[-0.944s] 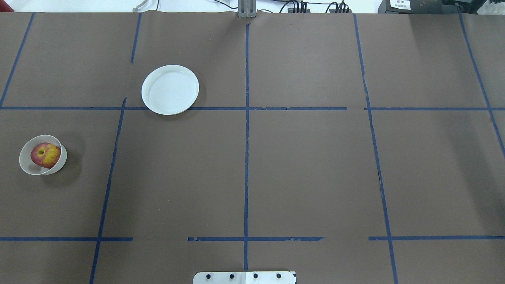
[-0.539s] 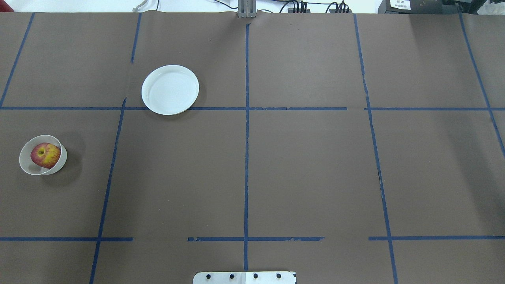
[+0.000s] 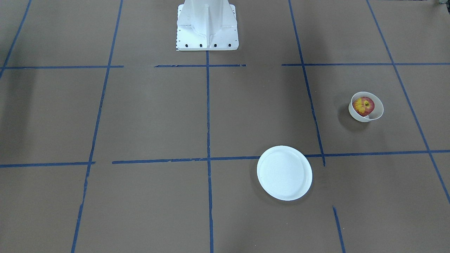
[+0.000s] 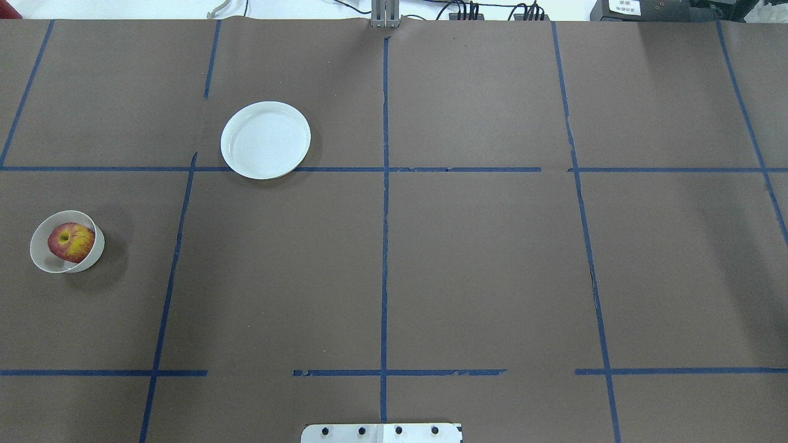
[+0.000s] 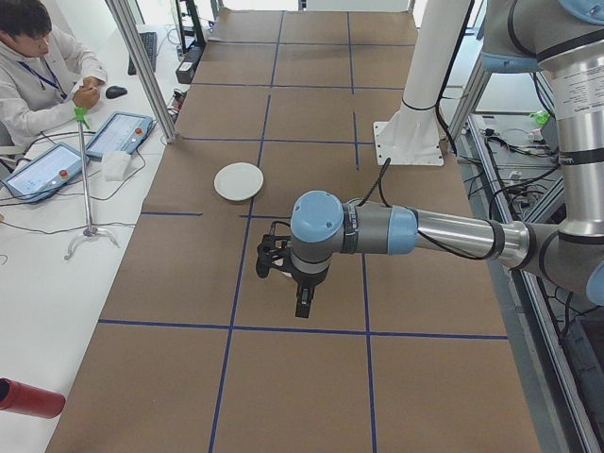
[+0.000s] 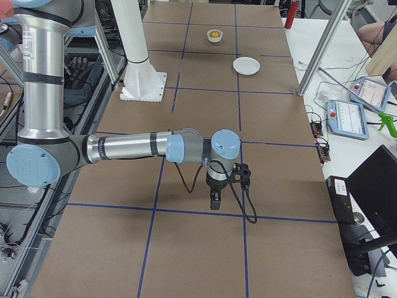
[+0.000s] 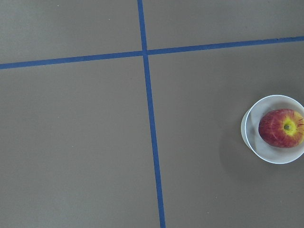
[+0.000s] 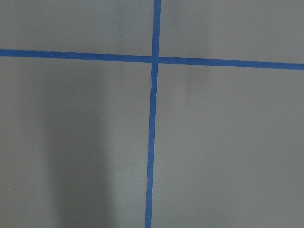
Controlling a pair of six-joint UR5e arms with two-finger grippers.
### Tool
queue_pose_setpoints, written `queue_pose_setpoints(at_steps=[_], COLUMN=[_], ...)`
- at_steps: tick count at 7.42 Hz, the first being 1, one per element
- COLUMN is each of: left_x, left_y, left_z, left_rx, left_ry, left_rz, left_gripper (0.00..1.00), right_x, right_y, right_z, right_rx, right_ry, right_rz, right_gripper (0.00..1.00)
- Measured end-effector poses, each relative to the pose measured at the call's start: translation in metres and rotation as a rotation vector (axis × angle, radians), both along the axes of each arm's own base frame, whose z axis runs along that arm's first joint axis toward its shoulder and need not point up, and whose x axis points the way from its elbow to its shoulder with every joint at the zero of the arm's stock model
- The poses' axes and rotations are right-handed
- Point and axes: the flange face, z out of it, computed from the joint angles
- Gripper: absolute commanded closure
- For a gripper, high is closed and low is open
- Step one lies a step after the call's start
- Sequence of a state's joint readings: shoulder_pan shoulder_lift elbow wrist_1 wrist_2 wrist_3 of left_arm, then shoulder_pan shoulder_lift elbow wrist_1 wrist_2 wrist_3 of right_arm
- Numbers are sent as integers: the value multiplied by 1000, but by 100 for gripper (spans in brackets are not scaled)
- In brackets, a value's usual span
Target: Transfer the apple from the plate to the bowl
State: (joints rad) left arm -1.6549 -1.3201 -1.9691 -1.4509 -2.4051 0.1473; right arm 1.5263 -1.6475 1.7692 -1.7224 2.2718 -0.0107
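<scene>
**Q:** Where is the apple point(image 4: 71, 242)?
**A:** It is inside the bowl point(image 4: 40, 261), lower left of the overhead frame, stem dimple up. The plate point(image 4: 265, 140) is bare and lies well apart, up and to the right of the bowl. Judged: the transfer is done.

**Q:** State of each claw?
**A:** Neither enters the overhead or front view. The left claw point(image 5: 302, 304) and the right claw point(image 6: 214, 200) show in the side views only. Whether they are released or clenched, I cannot tell.

**Q:** Which arm is nearer the fruit?
**A:** The left one. Its wrist view has the bowl at the right edge of frame, just below mid-height. So the apple lies off to that side of the claw, not beneath it. The right wrist view shows only worktop point(image 8: 228, 142) and blue tape lines point(image 8: 153, 142).

**Q:** Axis, edges and room?
**A:** The apple is round, so there is no long axis to align. The bowl wall sits close around it, so room inside is tight. The bowl stands near the left edge of the overhead frame. Between bowl and plate only brown paper and tape show. Judged: what remains is a retreat, needing no contact with the bowl.
</scene>
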Motion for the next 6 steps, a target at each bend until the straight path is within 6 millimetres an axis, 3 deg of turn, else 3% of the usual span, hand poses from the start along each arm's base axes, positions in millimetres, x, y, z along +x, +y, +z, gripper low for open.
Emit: queue_pose_setpoints(at_steps=[6], left_x=[1], left_y=[-5], left_z=[3], left_rx=[-1], left_ry=[0], left_rz=[3], left_gripper=[0], right_x=[0], right_y=[0], right_z=[0], right_rx=[1], right_ry=[0], right_rz=[0], right_gripper=[0])
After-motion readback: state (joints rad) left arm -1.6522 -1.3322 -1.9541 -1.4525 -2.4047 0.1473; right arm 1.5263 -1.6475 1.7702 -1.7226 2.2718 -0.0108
